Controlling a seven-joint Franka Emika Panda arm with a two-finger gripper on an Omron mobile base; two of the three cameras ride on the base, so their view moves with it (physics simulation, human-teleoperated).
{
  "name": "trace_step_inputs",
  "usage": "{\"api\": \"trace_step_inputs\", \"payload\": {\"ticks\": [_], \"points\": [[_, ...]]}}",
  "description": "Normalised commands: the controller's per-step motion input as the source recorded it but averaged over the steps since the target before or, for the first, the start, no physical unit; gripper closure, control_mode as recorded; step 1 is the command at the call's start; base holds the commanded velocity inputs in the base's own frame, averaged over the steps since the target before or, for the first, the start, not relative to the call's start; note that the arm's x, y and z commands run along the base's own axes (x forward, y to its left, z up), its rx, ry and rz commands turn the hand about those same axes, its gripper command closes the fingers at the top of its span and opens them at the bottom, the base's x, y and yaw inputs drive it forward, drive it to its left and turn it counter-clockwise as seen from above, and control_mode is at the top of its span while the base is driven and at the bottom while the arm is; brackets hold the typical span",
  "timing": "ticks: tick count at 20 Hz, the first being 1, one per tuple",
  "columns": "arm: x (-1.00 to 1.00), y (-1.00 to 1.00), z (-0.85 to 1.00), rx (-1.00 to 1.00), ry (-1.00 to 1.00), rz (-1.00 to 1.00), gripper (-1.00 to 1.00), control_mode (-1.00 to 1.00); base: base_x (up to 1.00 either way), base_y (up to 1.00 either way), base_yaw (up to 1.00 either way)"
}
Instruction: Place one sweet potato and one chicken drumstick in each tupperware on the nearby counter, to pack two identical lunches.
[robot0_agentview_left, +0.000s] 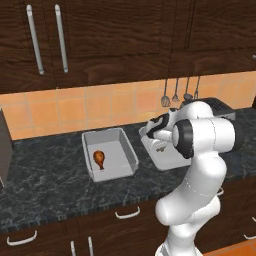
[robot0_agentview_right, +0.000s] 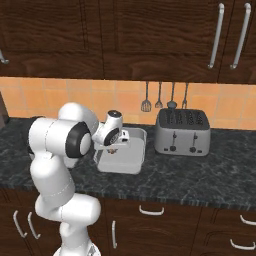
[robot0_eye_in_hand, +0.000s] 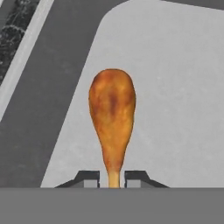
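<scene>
The pincer (robot0_eye_in_hand: 113, 178) is pinching the drumstick (robot0_eye_in_hand: 112, 116) by its bone, just over the tub (robot0_eye_in_hand: 175, 87) floor.

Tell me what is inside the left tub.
The left tub holds one chicken drumstick lying on its floor, with no sweet potato. The right tub is partly covered by the arm, so its contents are hidden there.

Arm's hand (robot0_agentview_right: 113, 145) w/ brown drumstick (robot0_agentview_right: 113, 151) over pale tupperware (robot0_agentview_right: 131, 167) on dark counter (robot0_agentview_right: 200, 175), silver toaster (robot0_agentview_right: 182, 132) beside.
</scene>
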Motion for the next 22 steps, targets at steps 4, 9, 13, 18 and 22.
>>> {"api": "trace_step_inputs", "payload": {"ticks": [4,9,13,18,22], "points": [[-0.13,0.00,-0.04,0.00,-0.04,0.00,-1.00,-1.00,0.00,0.00,0.00],[-0.41,0.01,0.34,0.00,-0.05,0.00,-1.00,-1.00,0.00,0.00,0.00],[-0.76,0.17,0.76,0.00,-0.09,-0.01,-1.00,-1.00,0.00,0.00,0.00],[-0.81,0.22,0.84,0.00,-0.06,-0.04,-1.00,-1.00,0.00,0.00,0.00],[-0.91,0.00,0.77,0.00,-0.23,-0.07,-1.00,-1.00,0.00,0.00,0.00]]}}
